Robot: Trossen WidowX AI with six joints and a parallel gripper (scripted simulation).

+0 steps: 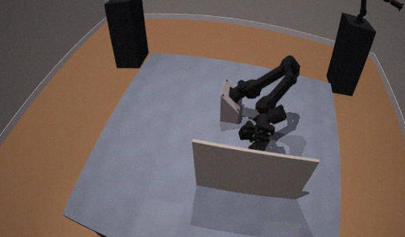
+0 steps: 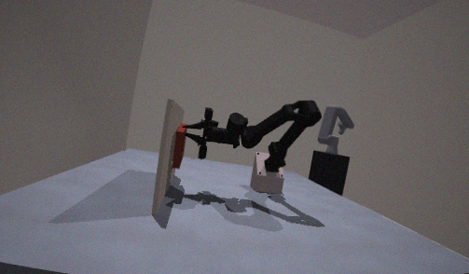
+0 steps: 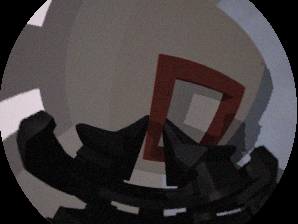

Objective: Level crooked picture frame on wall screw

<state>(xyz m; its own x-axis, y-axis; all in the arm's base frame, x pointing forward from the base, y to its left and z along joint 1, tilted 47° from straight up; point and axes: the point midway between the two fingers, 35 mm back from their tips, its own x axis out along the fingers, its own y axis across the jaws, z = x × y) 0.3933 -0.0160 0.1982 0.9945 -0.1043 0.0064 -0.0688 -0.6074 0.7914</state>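
The red picture frame (image 2: 179, 148) (image 3: 200, 72) is against the arm's side of the upright beige board (image 1: 250, 173) (image 2: 162, 158) (image 3: 220, 50). In the wrist view it is a four-sided ring around a grey opening. My gripper (image 2: 185, 131) (image 3: 156, 119) is shut on a bar of the frame, the left one in the wrist view. In the exterior view the fingers reach the frame's upper part. In the top view the board hides the frame and the fingertips. The screw and the notched strip are hidden. The exterior view shows the frame nearly edge-on, so I cannot tell its tilt.
The arm's pale wedge-shaped mount (image 1: 230, 110) (image 2: 266, 182) stands on the blue-grey surface (image 1: 153, 121) (image 2: 107, 242) behind the arm. Black pedestals (image 1: 126, 34) (image 1: 351, 54) (image 2: 329, 171) stand farther back. A grey arm (image 2: 328, 126) is on one of them.
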